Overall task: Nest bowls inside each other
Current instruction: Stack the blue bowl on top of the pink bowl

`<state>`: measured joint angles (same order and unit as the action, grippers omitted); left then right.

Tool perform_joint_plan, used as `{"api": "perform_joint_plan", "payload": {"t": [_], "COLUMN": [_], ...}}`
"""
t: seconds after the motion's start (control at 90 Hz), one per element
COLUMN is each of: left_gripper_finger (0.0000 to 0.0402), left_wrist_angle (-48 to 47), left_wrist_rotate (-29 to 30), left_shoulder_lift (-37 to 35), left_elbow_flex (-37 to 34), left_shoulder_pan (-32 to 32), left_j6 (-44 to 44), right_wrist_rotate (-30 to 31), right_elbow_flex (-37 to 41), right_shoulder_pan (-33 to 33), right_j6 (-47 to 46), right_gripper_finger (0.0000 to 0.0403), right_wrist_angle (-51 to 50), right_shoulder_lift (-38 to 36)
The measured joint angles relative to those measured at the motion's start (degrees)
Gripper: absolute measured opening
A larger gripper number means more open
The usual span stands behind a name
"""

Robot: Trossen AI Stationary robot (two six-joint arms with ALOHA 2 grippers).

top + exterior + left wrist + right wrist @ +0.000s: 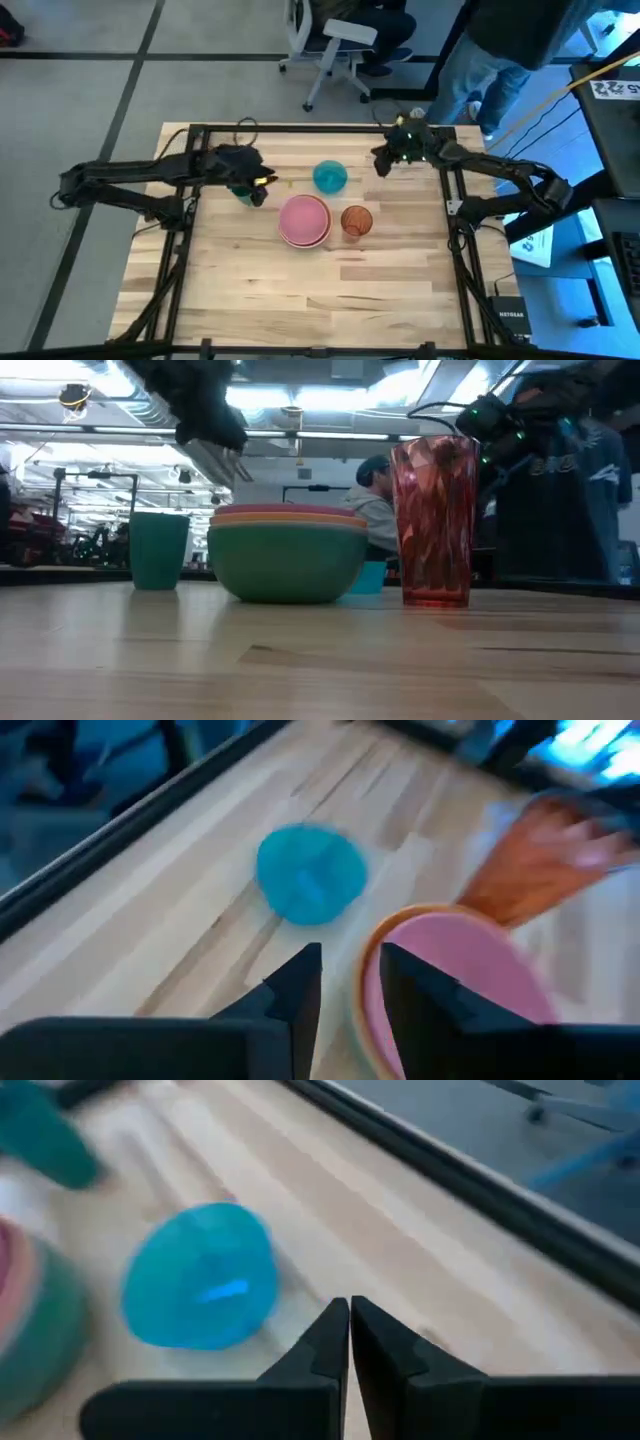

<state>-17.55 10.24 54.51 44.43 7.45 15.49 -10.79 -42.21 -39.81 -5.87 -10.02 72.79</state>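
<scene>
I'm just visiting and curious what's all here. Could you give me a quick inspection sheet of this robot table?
Surface: wooden table, bare at the front.
Job's things: stack of bowls, pink on orange on green; blue bowl behind it; dark-teal cup and reddish-brown cup upright on either side.
Clutter: black NETGEAR box at the front right corner, outside the rail.
Grippers: left gripper slightly open, above the table beside the stack; right gripper shut, empty, at the far edge.
Cables: yellow cable off the table.
Surroundings: office chair, a person standing behind.

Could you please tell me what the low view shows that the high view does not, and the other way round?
Only the low view shows the stack's layers: green bowl under orange and pink rims. Only the high view shows both arms whole, with the left gripper by the teal cup and the right gripper at the far edge. Both show the reddish cup and blue bowl.
</scene>
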Motion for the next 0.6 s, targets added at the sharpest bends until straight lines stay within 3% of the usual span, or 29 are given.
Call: {"api": "perform_joint_plan", "payload": {"t": [0.3,0.5,0.6], "left_gripper_finger": [0.0088,0.0088,0.0088], "left_wrist_angle": [4.11,7.68,12.23], "left_wrist_rotate": [6.73,10.8,12.33], "left_shoulder_lift": [-8.37,-11.98,-12.51], "left_elbow_flex": [-10.77,-19.33,-23.01], "left_shoulder_pan": [-6.88,-10.78,-13.08], "left_j6": [-0.31,8.55,10.89], "right_wrist_rotate": [-9.93,-9.66,-5.64], "right_elbow_flex": [-16.95,-24.77,-28.02], "right_shoulder_pan": [0.42,5.45,8.5], "right_j6": [0.16,3.14,4.53], "right_gripper_finger": [0.0094,0.0125,0.0127], "right_wrist_angle": [-11.15,-16.56,-19.17], "right_shoulder_lift": [14.8,23.26,26.15]}}
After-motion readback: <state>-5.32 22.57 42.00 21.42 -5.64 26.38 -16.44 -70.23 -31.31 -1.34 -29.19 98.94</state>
